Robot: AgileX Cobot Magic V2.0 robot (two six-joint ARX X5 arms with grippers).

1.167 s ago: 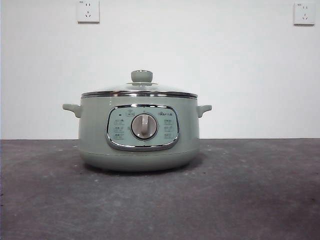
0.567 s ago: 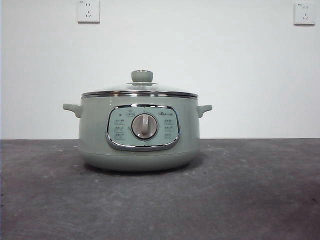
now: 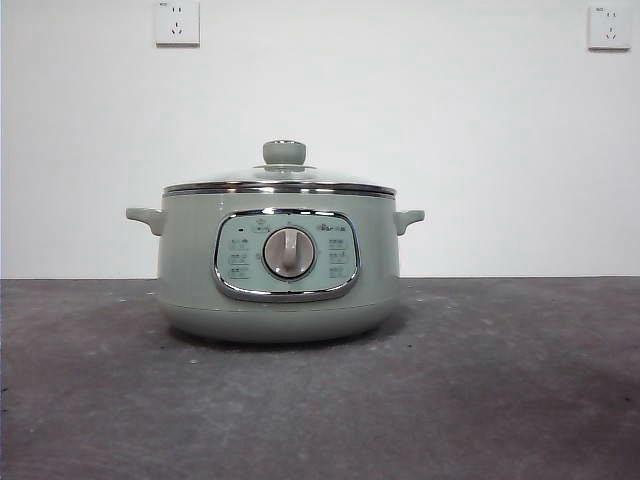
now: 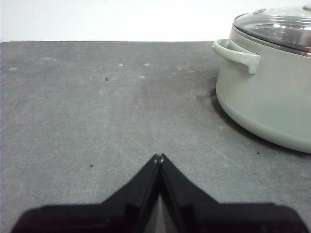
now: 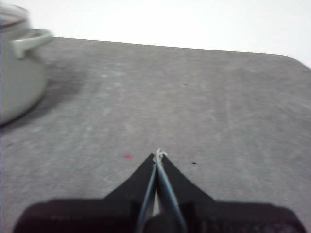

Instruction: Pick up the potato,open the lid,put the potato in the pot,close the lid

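Note:
The sage-green pot (image 3: 278, 270) stands in the middle of the grey table, its dial panel facing the front view. The glass lid (image 3: 280, 181) with its green knob sits shut on the pot. The pot also shows in the left wrist view (image 4: 267, 102) with the lid (image 4: 282, 26) on it, and partly in the right wrist view (image 5: 17, 73). My left gripper (image 4: 159, 157) is shut and empty over bare table to one side of the pot. My right gripper (image 5: 158, 154) is shut and empty over bare table on the pot's other side. The potato is out of view.
The grey table (image 3: 500, 400) ends at a white wall with two power sockets (image 3: 176, 22) high up. A small red speck (image 5: 128, 156) lies on the table near the right gripper.

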